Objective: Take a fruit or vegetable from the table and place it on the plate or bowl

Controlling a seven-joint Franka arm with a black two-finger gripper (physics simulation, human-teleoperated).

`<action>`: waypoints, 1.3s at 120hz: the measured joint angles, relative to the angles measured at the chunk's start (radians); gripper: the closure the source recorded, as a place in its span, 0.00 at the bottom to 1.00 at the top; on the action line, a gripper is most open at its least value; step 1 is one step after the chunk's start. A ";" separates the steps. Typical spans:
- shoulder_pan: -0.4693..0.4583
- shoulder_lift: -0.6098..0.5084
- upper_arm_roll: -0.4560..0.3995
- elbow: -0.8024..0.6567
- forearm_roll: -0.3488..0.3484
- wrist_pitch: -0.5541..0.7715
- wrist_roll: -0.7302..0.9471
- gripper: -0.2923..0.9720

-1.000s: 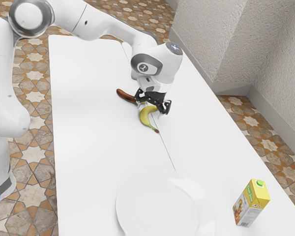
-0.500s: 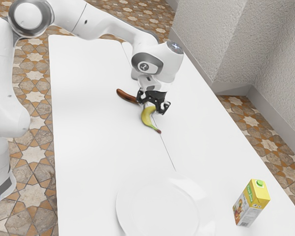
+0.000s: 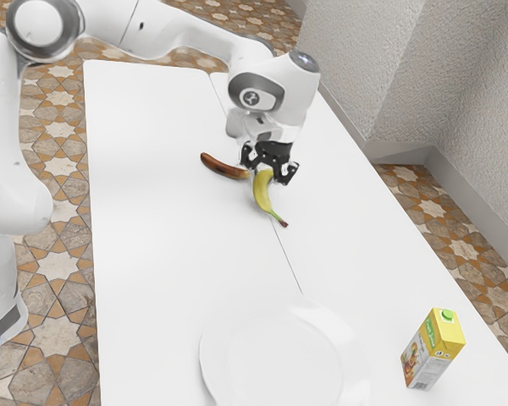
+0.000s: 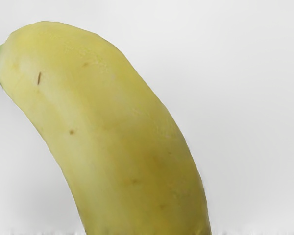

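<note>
Gripper (image 3: pixel 269 172) and banana (image 3: pixel 262 194) meet near the middle of the white table (image 3: pixel 152 211), so the banana serves as the mark for everything else. Just beside the banana, on the exterior view's left, lies a dark brown oblong thing (image 3: pixel 223 167) (what it is I cannot tell). Its nearer end comes close to the black fingers, and whether it touches them is unclear. Well apart from the banana, toward the exterior view's lower edge, a white plate (image 3: pixel 275 359) lies flat on the table. Farther from the banana again, toward the lower right, a yellow juice carton (image 3: pixel 433 348) stands upright near the table's edge. A thin seam (image 3: pixel 289 266) in the tabletop runs from under the banana toward the plate.

The fingers stand close together, clamped on the banana's thick upper end from two sides. The fruit hangs slanted below them, its dark thin tip pointing down and toward the exterior view's right. Whether that tip touches the tabletop I cannot tell. In the wrist view the banana (image 4: pixel 122 147) curves just under the hand, pale yellow with a few small brown specks and a bit of green at one end, with the plain white table (image 4: pixel 255 73) behind it.
</note>
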 joint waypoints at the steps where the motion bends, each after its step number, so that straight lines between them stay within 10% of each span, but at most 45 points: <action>1: 0.000 0.000 -0.011 0.006 -0.001 -0.006 0.000 0.67; 33: 0.114 0.001 -0.525 0.088 -0.114 -0.260 -0.002 0.67; 49: -0.046 0.005 -0.630 0.084 -0.197 -0.362 -0.025 0.67; 72: -0.558 0.009 -0.390 0.074 -0.234 -0.420 -0.091 0.67; 89: -0.614 0.008 -0.351 0.079 -0.238 -0.429 -0.132 0.67; 113: -0.859 -0.008 0.017 0.283 -0.240 -0.435 -0.138 0.67; 137: -0.994 -0.067 0.152 0.374 -0.224 -0.425 -0.114 0.68; 156: -0.996 -0.069 0.167 0.376 -0.216 -0.416 -0.109 0.39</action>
